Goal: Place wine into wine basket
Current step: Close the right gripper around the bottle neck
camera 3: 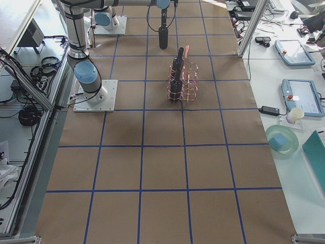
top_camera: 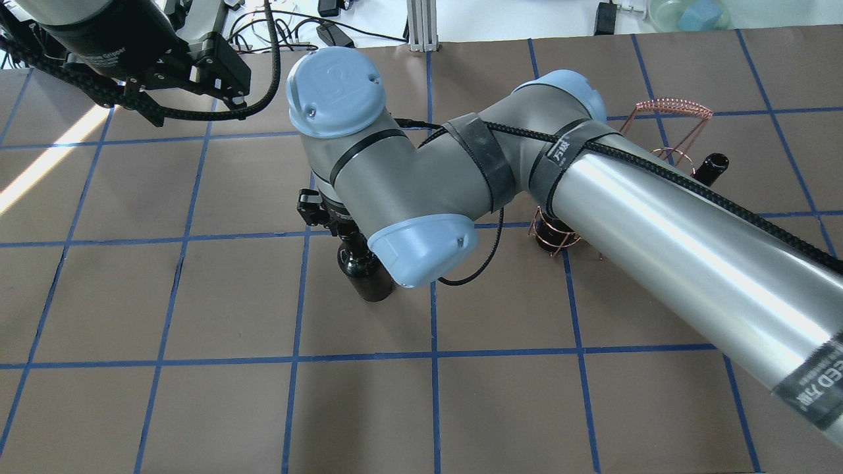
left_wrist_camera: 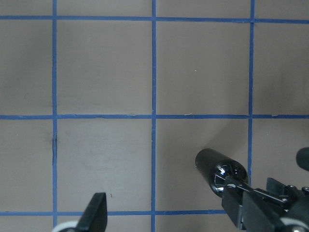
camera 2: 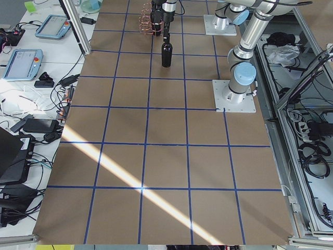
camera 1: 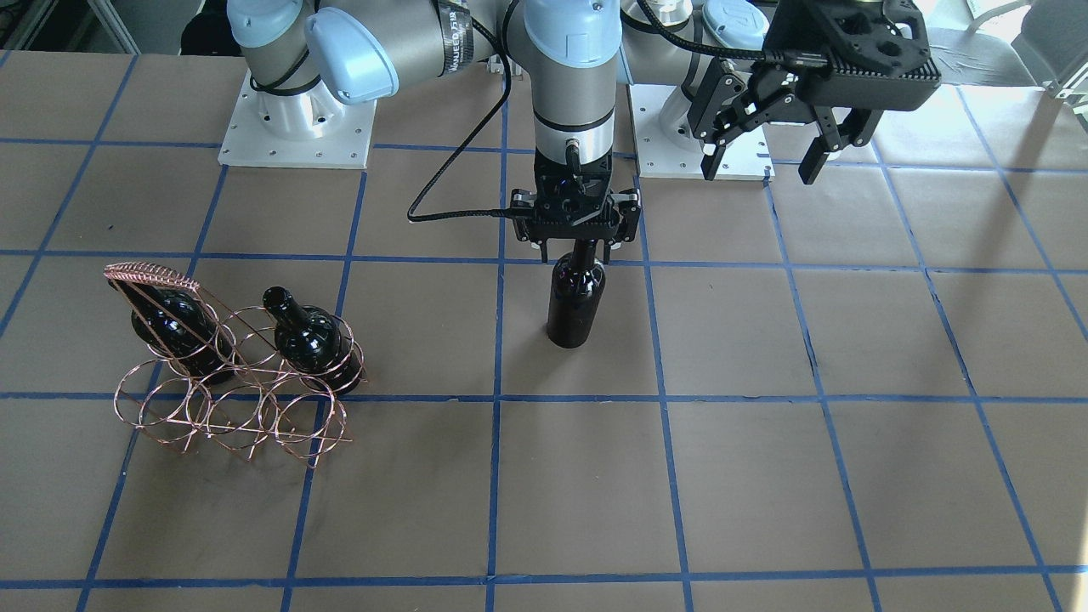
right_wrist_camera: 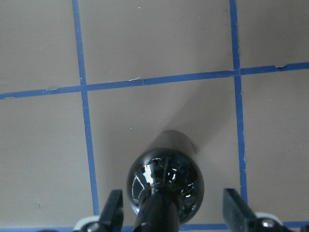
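A glossy black wine bottle stands upright on the table's middle; it also shows in the overhead view. My right gripper hangs over it, open, one finger on each side of the neck. The right wrist view shows gaps between the fingers and the neck. The copper wire wine basket stands apart at the right arm's side, with two black bottles in its back row. My left gripper is open and empty, raised near its base.
The right arm's forearm hides most of the basket in the overhead view; only its handle, some rings, a bottle neck and another bottle's end show. The basket's front-row rings hold nothing. Brown paper with blue tape lines covers the table.
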You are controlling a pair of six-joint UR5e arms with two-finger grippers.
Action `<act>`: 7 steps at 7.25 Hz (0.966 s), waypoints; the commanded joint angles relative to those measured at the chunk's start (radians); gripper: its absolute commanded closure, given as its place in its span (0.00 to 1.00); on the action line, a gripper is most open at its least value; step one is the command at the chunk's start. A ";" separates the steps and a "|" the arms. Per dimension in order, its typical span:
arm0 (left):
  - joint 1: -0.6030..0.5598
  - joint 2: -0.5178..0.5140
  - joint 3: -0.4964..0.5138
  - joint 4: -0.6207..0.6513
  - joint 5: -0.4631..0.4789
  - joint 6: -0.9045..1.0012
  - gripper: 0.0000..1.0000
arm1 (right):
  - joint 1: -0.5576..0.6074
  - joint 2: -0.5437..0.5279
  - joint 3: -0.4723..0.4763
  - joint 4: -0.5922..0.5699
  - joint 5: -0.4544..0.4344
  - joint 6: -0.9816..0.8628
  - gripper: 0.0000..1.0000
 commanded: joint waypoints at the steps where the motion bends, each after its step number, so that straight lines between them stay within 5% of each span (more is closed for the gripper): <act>1: 0.018 0.002 0.002 0.002 -0.001 0.001 0.00 | 0.002 0.002 -0.001 0.000 0.026 -0.001 0.41; 7: 0.019 0.002 0.001 0.002 -0.001 0.001 0.00 | 0.002 0.007 0.001 0.006 0.047 -0.002 0.51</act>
